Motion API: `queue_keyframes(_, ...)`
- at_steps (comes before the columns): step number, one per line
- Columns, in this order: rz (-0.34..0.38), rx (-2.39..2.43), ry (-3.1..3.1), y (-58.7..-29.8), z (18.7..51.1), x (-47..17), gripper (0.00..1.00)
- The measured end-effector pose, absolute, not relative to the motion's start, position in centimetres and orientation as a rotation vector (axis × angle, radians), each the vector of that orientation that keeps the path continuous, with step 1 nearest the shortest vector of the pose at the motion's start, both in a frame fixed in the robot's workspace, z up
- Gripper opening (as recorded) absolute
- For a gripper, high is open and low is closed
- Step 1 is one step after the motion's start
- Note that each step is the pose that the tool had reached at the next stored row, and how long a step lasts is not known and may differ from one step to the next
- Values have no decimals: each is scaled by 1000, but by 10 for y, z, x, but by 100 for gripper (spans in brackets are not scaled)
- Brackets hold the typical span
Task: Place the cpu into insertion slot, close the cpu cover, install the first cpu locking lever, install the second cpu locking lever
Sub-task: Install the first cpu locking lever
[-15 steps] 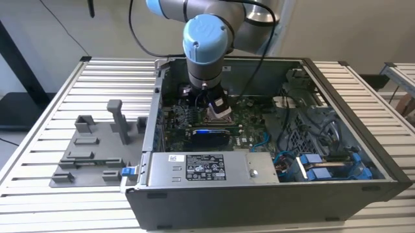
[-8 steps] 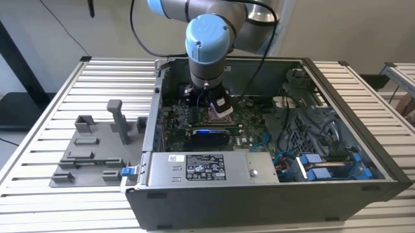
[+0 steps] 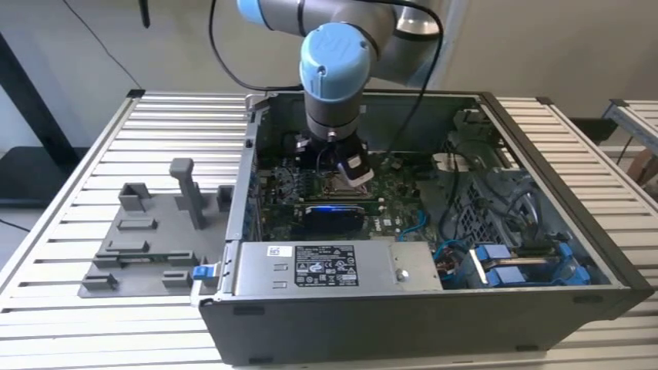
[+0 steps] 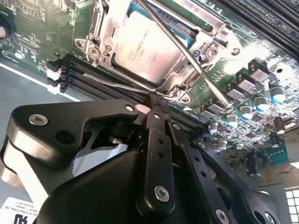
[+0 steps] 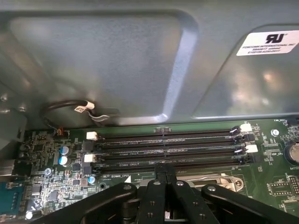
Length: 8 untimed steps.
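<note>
The small square silver-tan cpu (image 4: 147,49) sits in the metal-rimmed insertion slot (image 4: 184,27). The thin silver cpu cover (image 4: 105,35) lies down over it. One long metal lever rod (image 4: 187,56) looks unlocked. The black gripper (image 4: 156,101), pressed together, touches the other lever (image 4: 121,85).

hand (image 5: 164,171) beside black memory slots (image 5: 163,143)

Grey arm (image 3: 331,116) w/ light-blue joint caps (image 3: 334,54), black cable (image 3: 212,35), black claw (image 4: 156,100) w/ silver screws (image 4: 161,193)
</note>
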<state>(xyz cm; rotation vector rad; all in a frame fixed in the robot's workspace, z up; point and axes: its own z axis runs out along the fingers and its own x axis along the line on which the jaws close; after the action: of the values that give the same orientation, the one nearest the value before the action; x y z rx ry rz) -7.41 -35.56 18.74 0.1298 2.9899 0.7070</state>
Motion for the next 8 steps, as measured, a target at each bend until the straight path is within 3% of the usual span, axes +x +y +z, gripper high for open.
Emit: queue_keyframes(8, 707, 130, 2990, -356, 187, -66, 11)
